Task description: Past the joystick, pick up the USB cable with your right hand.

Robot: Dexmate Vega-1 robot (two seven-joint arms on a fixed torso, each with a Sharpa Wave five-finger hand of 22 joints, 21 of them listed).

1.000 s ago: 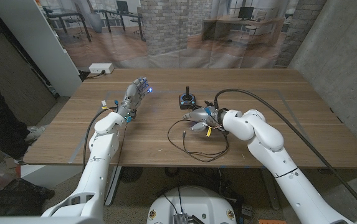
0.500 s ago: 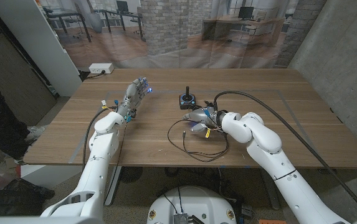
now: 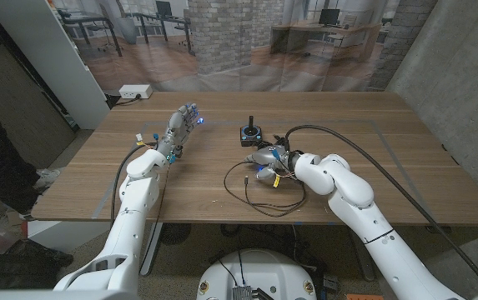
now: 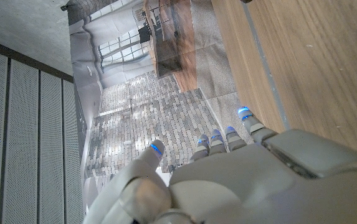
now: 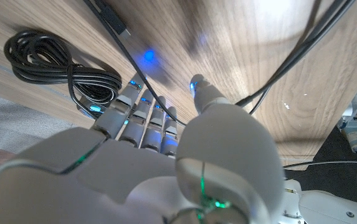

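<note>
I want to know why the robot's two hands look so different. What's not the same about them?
The left hand is held up with its fingers apart and nothing in it; the right hand reaches down over the USB cable, fingers on it. The left hand is far from the joystick; the right hand is beside it. Both have blue-lit fingertips.

The USB cable (image 3: 259,193) is lying loose on the counter (image 3: 405,158), a thin black lead trailing in slack loops toward the near edge, its plug end (image 5: 113,20) pointing away. Part of it is passing under the right hand (image 3: 269,158). The small black joystick (image 3: 250,132) is standing upright just beyond.
</note>
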